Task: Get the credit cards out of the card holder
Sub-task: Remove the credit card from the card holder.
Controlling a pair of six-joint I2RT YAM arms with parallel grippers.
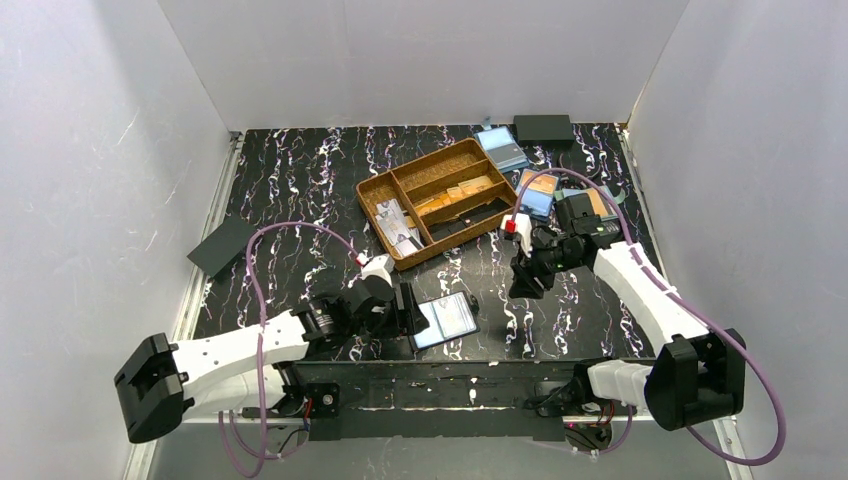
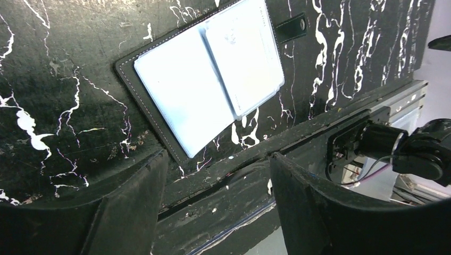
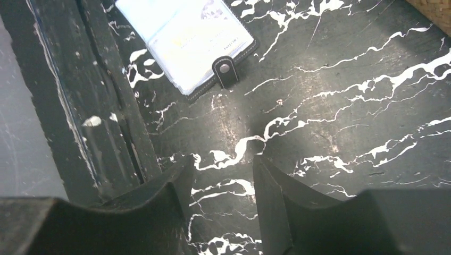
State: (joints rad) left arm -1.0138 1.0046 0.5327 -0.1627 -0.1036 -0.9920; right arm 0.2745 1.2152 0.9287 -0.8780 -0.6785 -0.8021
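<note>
Card holder [image 1: 445, 320] is spread open just ahead of the left gripper [image 2: 218, 159], which is held wide and empty. Right gripper [image 3: 222, 159], half-spread and empty, is placed farther off.

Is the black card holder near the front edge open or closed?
Open. The card holder lies spread flat, both pale inner sides face up, and its snap tab sticks out unfastened.

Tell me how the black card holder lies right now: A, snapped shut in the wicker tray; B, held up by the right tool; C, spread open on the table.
C: the card holder lies spread open on the table, snap tab undone, credit cards facing up.
</note>
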